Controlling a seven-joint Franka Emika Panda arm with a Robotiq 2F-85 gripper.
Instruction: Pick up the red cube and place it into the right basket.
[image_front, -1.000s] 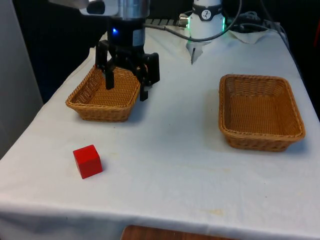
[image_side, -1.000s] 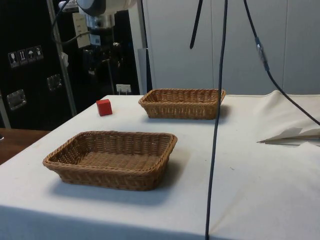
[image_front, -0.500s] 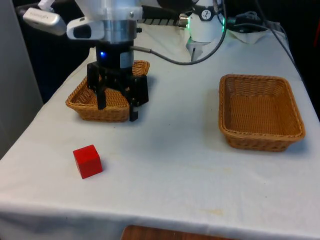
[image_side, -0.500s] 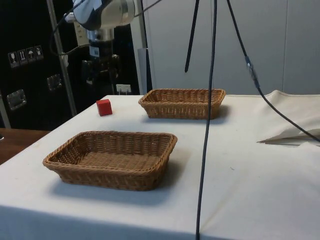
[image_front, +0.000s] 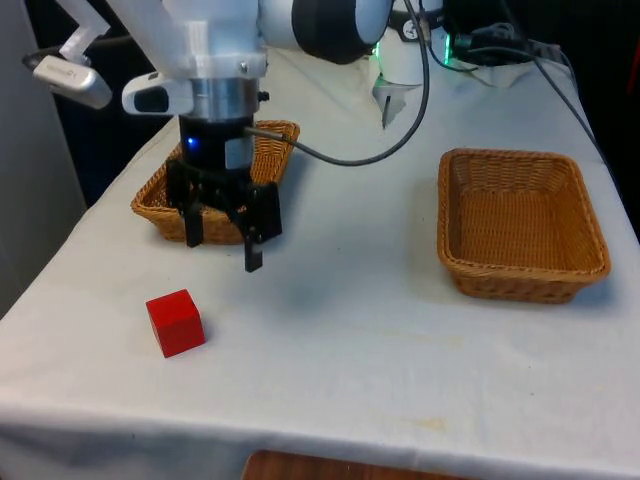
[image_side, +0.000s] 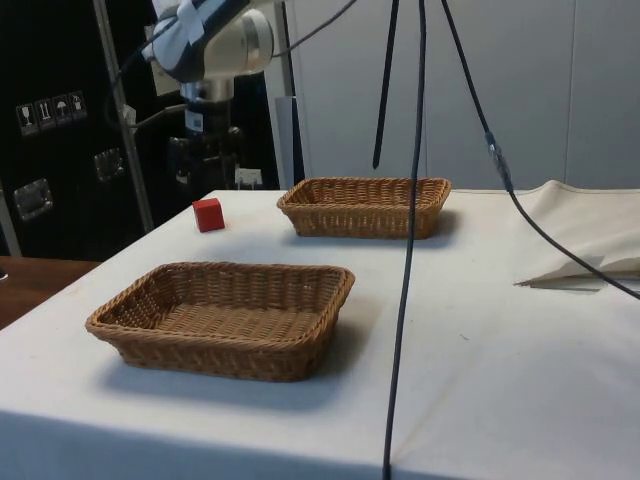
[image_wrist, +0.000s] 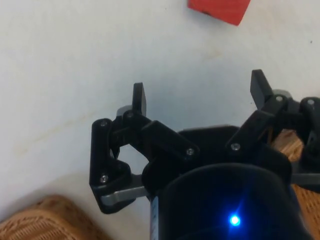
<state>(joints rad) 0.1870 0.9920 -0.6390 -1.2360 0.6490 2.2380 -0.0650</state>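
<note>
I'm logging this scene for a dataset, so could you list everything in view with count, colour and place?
cube: one, red, on the cloth near the front view's left, apart from both baskets.
left basket: one, tan wicker, at the front view's left, partly behind the gripper, nothing seen in it.
right basket: one, tan wicker, at the front view's right, empty.
cloth: one, white, over the table.
cables: dark, hanging in front in the side view.
gripper: one, black, fingers open, above the cloth between the left basket and the cube, holding nothing.
arm: one, white, reaching over the left basket.
</note>
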